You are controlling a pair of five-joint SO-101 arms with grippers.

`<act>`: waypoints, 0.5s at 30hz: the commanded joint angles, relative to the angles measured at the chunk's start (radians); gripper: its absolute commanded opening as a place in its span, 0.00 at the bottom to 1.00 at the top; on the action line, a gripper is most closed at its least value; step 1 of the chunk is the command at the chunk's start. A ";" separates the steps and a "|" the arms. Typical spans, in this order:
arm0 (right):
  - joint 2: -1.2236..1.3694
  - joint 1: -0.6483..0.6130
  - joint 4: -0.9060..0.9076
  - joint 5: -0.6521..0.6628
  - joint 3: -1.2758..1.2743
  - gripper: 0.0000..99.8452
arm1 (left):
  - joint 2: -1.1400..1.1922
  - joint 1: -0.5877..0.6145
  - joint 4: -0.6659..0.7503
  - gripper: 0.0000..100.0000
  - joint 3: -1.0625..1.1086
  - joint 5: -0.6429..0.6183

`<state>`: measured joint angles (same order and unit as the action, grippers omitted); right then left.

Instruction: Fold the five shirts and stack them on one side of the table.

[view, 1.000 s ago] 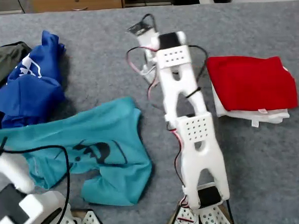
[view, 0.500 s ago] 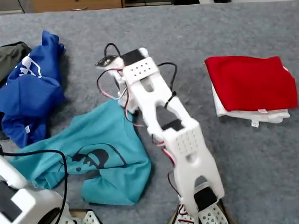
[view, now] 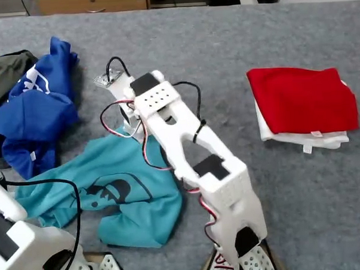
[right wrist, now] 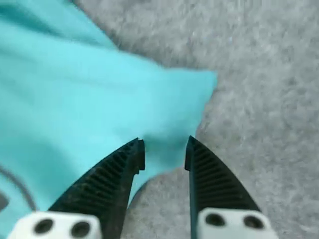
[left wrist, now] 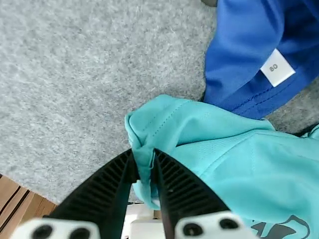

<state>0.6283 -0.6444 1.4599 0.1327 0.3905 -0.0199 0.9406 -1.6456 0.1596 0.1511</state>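
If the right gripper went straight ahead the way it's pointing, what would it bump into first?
Probably the teal shirt. The right gripper points at the shirt's corner edge, seen between its open jaws, with the gray table cover right beside it. How near it is, I cannot tell.

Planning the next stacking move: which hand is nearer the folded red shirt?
Right. The right hand hovers over a corner of the teal shirt near mid-table, apart from the red shirt; the left hand pinches that shirt's opposite edge beside the blue shirt, farther off.
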 commanded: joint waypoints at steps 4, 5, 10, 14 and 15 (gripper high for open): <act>0.156 -0.007 0.043 -0.003 0.058 0.08 | -0.007 0.002 0.009 0.02 0.000 0.009; 0.159 -0.005 0.064 -0.002 0.068 0.06 | -0.007 0.003 0.009 0.02 0.000 0.011; 0.136 0.019 0.170 0.055 0.088 0.02 | -0.005 0.009 0.009 0.02 0.000 0.040; 0.008 0.018 0.239 0.120 0.025 0.02 | -0.005 0.009 0.009 0.02 0.000 0.052; -0.036 0.021 0.239 0.124 -0.010 0.02 | -0.005 0.009 0.009 0.02 -0.002 0.052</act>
<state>0.7311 -0.6352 1.6640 0.2279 0.4258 -0.0199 0.9421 -1.6456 0.1596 0.1956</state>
